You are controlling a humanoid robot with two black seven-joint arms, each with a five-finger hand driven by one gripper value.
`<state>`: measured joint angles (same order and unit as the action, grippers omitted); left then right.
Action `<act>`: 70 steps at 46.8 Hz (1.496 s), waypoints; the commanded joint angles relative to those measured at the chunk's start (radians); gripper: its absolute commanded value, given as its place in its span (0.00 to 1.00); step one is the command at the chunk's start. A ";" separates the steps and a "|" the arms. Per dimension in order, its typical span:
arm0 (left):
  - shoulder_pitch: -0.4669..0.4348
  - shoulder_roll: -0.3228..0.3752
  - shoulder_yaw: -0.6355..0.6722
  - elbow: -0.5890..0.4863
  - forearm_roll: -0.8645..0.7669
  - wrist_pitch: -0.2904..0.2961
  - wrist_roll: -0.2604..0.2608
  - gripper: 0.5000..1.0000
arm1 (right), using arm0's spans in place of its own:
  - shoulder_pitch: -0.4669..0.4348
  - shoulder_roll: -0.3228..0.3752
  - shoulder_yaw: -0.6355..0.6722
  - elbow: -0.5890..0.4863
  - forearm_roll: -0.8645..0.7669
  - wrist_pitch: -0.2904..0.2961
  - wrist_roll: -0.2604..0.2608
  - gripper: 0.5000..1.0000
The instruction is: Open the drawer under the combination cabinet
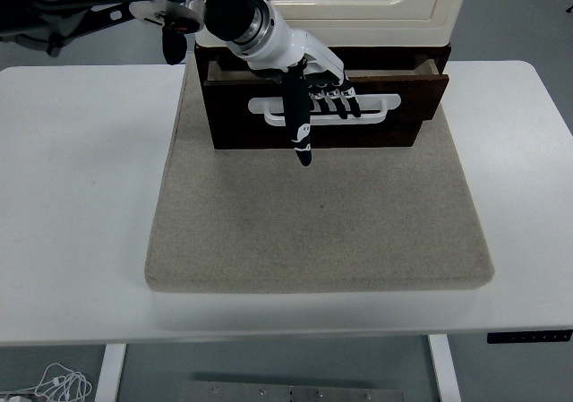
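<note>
— Looking at the drawer [358, 129], where does it sit?

— Toward twelve o'clock on the white bench [81, 178], at the far end of the grey mat [313, 232], under the cream cabinet [358, 8]. Its dark front stands a little proud of the cabinet, with a sliver of the inside showing along the top edge, so I judge it partly open.

— And the hand?

— The left hand [313, 84] reaches in from ten o'clock. Its fingers [336, 98] are hooked through the white handle [380, 109], while one dark digit hangs down over the drawer face. The right hand is out of view.

— What does the next pull turn on?

— The handle's long axis runs three to nine o'clock, and the drawer slides across that, toward six. The hand is hooked on near the handle's middle, so I'd say the pull must stay straight toward six, or the drawer may skew and bind.
</note>
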<state>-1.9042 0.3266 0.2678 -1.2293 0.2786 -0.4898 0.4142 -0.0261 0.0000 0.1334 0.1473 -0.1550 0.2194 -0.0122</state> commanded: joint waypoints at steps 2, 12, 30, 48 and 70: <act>-0.003 0.005 -0.001 -0.010 0.001 -0.006 0.000 1.00 | 0.000 0.000 0.000 0.000 0.000 0.000 0.000 0.85; -0.013 0.017 -0.004 -0.029 -0.001 -0.021 0.000 1.00 | 0.000 0.000 0.000 0.000 0.000 0.000 0.000 0.85; -0.024 0.045 -0.024 -0.079 -0.003 -0.039 0.000 1.00 | 0.000 0.000 0.000 0.000 0.000 0.000 0.000 0.85; -0.035 0.068 -0.134 -0.076 -0.010 -0.039 0.000 1.00 | 0.000 0.000 0.000 0.000 0.000 0.000 0.000 0.85; 0.085 0.091 -0.559 0.077 0.002 -0.029 -0.018 1.00 | 0.000 0.000 0.000 0.000 0.000 0.000 0.000 0.85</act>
<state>-1.8582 0.4209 -0.1902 -1.1908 0.2770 -0.5185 0.3952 -0.0261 0.0000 0.1335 0.1473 -0.1548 0.2194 -0.0123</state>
